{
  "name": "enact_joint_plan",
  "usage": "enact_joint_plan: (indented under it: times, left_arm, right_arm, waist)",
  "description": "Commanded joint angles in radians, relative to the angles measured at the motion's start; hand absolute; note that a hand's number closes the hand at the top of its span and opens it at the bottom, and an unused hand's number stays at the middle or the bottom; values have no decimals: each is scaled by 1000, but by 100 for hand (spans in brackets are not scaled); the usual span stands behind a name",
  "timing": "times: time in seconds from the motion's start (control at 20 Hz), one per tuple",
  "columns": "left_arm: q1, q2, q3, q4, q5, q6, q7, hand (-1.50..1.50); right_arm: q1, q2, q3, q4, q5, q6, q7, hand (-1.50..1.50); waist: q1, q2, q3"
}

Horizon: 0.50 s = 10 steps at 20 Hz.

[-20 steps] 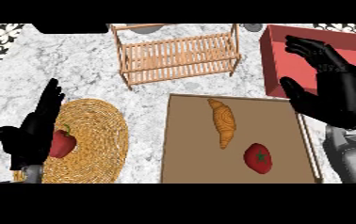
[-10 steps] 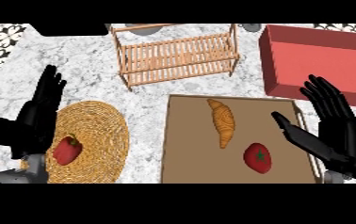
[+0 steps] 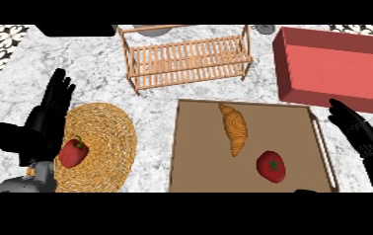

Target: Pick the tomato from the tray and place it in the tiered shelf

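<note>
Since half a second ago our right hand [image 3: 354, 129] has slid toward the right edge and lower; less of it shows now, mostly fingers and part of the palm. Fingers look straight and spread, holding nothing. Left hand [image 3: 45, 118] has barely shifted: open, fingers pointing up, resting at the left edge over the rim of the woven mat [image 3: 109, 135].

We see the tomato [image 3: 272, 166] lying on the tray [image 3: 200, 150], in its lower right part, untouched. It sits left of and below the right hand, apart from it, with the tray's right rim between them. No finger touches the tomato or the tray.

Croissant [image 3: 234, 128] lies lengthwise on the same tray, left of the right hand and up-left of the tomato, not touching it.

Tiered shelf [image 3: 187, 58] stands up-left of the right hand, well apart, beyond the tray's far edge. Its slats carry nothing.

Red bin [image 3: 326, 66] is directly above the right hand, near the fingertips; we can't tell if they touch its wall.

Red pepper [image 3: 73, 152] lies on the mat just right of and below the left palm, partly behind the hand. Contact there: cannot tell.
</note>
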Motion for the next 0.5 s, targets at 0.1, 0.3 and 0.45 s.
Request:
enact_joint_plan:
  times: [0.1, 0.3, 0.45]
  left_arm:
    - [-19, -5, -24, -35, -18, 1, 17, 0]
    - [-21, -1, -11, -26, -2, -12, 27, 0]
    - [-46, -19, -16, 12, -32, 11, 21, 0]
  right_arm:
    - [-29, -261, 49, -94, 214, 92, 314, -150]
    - [-88, -320, 141, -158, 326, 146, 568, -150]
    - [-196, -331, 177, -209, 317, 214, 794, -150]
  waist:
    - [24, 2, -4]
    - [44, 6, -3]
    - [42, 8, -2]
